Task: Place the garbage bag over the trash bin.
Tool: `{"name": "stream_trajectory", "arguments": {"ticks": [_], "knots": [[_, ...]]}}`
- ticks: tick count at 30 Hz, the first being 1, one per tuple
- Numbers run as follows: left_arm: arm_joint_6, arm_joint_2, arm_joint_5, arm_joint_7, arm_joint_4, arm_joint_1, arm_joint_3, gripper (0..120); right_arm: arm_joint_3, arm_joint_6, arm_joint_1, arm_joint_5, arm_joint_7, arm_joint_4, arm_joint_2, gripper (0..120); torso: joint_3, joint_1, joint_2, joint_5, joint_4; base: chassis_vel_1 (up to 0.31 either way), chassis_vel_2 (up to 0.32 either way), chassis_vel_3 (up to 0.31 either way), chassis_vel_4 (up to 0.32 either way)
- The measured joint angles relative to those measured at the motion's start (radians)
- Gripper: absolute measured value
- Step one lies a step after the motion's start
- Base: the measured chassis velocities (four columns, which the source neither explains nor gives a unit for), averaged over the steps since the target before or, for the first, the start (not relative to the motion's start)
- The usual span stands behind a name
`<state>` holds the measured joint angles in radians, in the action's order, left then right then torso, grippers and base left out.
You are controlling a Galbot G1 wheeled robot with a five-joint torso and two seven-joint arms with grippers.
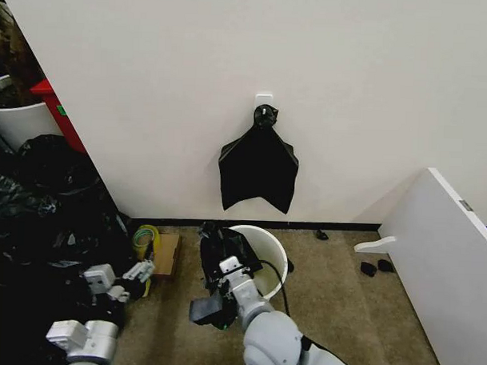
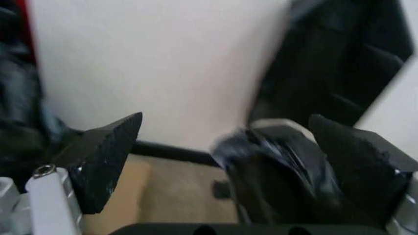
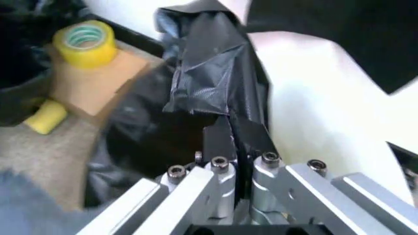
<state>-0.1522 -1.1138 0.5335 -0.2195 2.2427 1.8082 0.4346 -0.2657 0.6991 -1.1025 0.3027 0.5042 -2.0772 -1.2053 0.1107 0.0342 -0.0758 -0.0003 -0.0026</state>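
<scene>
The trash bin (image 1: pixel 265 251) stands on the floor (image 1: pixel 343 306) close to the wall (image 1: pixel 232 54). The garbage bag (image 1: pixel 217 250) hangs over the bin's left rim, crumpled and shiny. The right claw (image 1: pixel 224 271) is at that rim, and its fingers (image 3: pixel 219 142) are pinched tight on a fold of the bag. The left claw (image 1: pixel 140 271) is moving off to the left, near a yellow tape roll (image 1: pixel 144 237) on a piece of cardboard (image 1: pixel 167 253). Its two black fingers (image 2: pixel 104 156) are spread wide apart with nothing between them. A flat black bundle (image 1: pixel 258 167) hangs from a hook on the wall above the bin. A heap of black sacks (image 1: pixel 42 215) lies at the far left.
</scene>
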Motion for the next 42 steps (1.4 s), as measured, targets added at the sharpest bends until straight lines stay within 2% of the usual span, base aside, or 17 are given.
{"name": "stream_trajectory", "arguments": {"ticks": [4,10,14,20,27,32,36,42], "knots": [[0.057,0.014,-0.045,-0.019,-0.002,-0.032,-0.034,100,0.056,-0.010,-0.025,0.024,-0.001,-0.028,0.030,0,0.000,0.000,0.000,-0.0001,0.0001,0.000,0.000,0.000,0.000],[0.154,0.030,-0.045,-0.078,-0.025,-0.105,-0.060,99,0.103,-0.017,-0.039,0.059,-0.002,-0.039,0.049,0,0.000,0.000,0.000,0.0000,0.0000,0.000,0.000,0.000,0.000],[0.226,0.052,0.014,-0.114,-0.055,-0.148,-0.080,99,0.126,-0.022,-0.054,0.080,-0.008,-0.046,0.073,0,0.000,0.000,0.000,-0.0001,-0.0003,0.000,0.000,0.000,0.000],[0.260,0.047,0.061,-0.125,-0.079,-0.173,-0.099,99,0.114,-0.029,-0.030,0.098,-0.020,-0.037,0.089,0,0.000,0.000,0.000,0.0000,0.0004,0.000,0.000,0.000,0.000],[0.317,0.030,0.141,-0.144,-0.151,-0.303,-0.203,99,0.105,-0.029,-0.019,0.101,-0.027,-0.045,0.110,0,0.000,0.000,0.000,-0.0002,0.0001,0.000,0.000,0.000,0.000],[0.352,0.019,0.194,-0.171,-0.166,-0.354,-0.237,99,0.108,-0.029,-0.023,0.101,-0.027,-0.052,0.118,0,0.000,0.000,0.000,-0.0003,0.0000,0.000,0.000,0.000,0.000],[0.446,0.009,0.253,-0.265,-0.179,-0.426,-0.292,98,0.113,-0.029,-0.033,0.101,-0.027,-0.057,0.121,0,0.000,0.000,0.000,-0.0004,0.0000,0.000,0.000,0.000,0.000],[0.513,-0.005,0.321,-0.349,-0.192,-0.476,-0.313,97,0.118,-0.029,-0.043,0.101,-0.027,-0.062,0.124,0,0.000,0.000,0.000,-0.0002,0.0001,0.000,0.000,0.000,0.000]]}}
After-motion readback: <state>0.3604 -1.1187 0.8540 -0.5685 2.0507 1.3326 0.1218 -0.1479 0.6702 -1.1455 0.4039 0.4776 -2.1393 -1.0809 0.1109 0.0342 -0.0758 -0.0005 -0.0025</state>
